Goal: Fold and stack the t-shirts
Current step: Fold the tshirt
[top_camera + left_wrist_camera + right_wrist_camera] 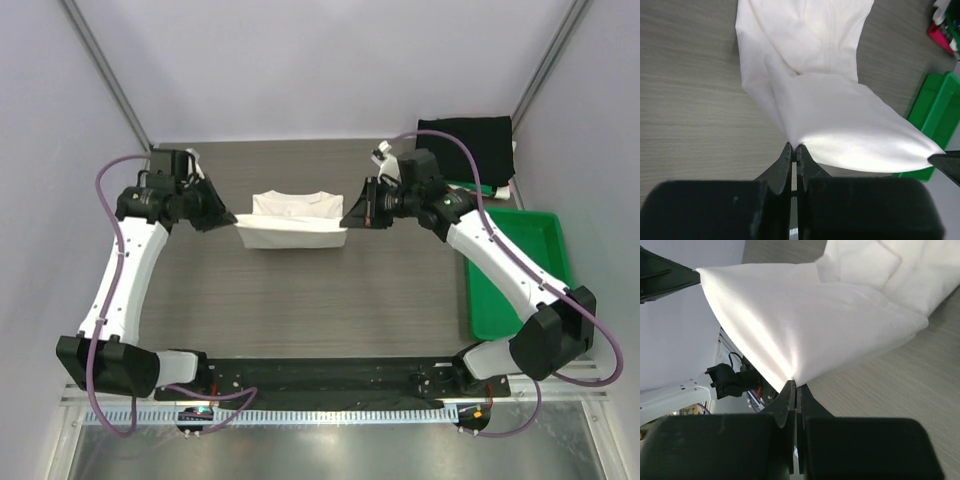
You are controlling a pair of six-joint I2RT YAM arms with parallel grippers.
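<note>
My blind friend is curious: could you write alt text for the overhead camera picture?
A white cloth t-shirt is held stretched between the robot's left gripper and right gripper, each pinching one corner, over a grey wood-grain table. A green plastic tray sits at right, black folded cloth behind it.

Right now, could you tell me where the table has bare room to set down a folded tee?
The widest free patch is the table strip between the white tee and the arm bases. A narrower strip lies beyond the tee, by the far wall. The right is crowded: black tee in the far corner, tray nearer, right arm over it.
</note>
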